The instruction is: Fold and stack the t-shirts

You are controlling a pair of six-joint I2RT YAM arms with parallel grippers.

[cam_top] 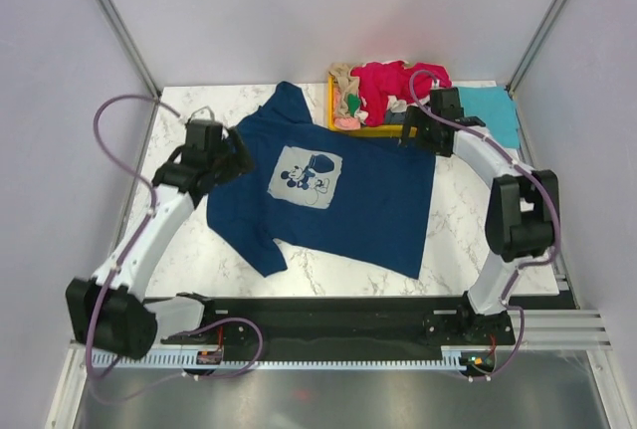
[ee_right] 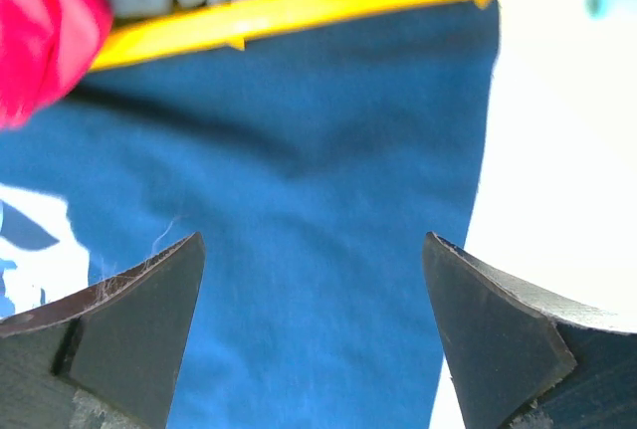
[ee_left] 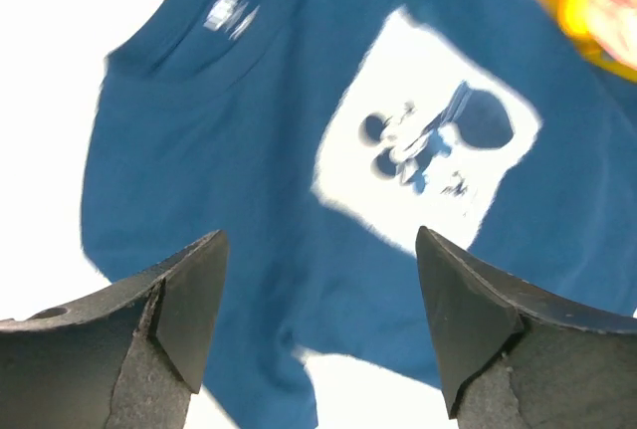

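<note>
- Right now both tools hang spread and empty. The left gripper (ee_left: 318, 250) is over the collar end of the navy Mickey Mouse t-shirt (cam_top: 328, 210), the right gripper (ee_right: 314, 245) over its far hem corner.
- The tee lies flat mid-table, its far edge touching the yellow tray (cam_top: 368, 131).
- My worry: a pinch there could catch the tray's hard rim, or the crimson-pink tee (cam_top: 388, 81) heaped inside.
- The cloth is soft and limp, the marbled table (cam_top: 189, 250) slick.

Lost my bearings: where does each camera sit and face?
Top external: high at the near edge, looking down on the table; left arm and right arm show.
Left wrist: over the navy t-shirt's collar and Mickey print; open jaws below.
Right wrist: over its hem by the yellow tray; open jaws below.
All share the shirt.
</note>
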